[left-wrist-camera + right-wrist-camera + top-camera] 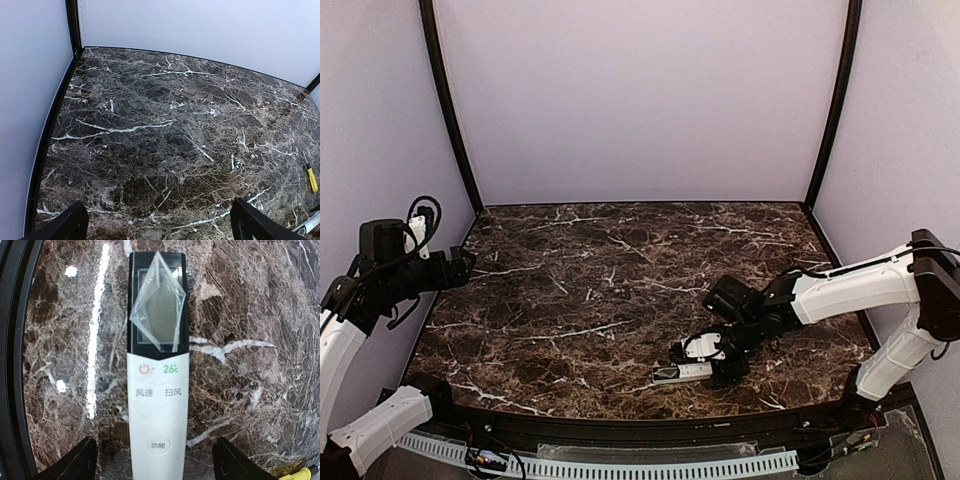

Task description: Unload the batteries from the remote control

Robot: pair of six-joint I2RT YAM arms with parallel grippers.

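Observation:
The remote control (157, 390) lies face up on the marble table, with its dark screen end, under a loose clear film, pointing away from my right wrist camera. It also shows in the top view (680, 374) near the front edge. My right gripper (157, 466) (715, 370) is open, with one finger on each side of the remote's button end, well apart from it. The battery recess faces down, so the batteries are hidden. My left gripper (160, 227) (460, 265) is open and empty, held high at the far left.
A yellow-handled screwdriver (311, 178) lies at the right of the left wrist view; its yellow tip shows in the right wrist view (298, 475). The black table rim (15, 365) runs close by the remote. Pale walls enclose the table (620, 270).

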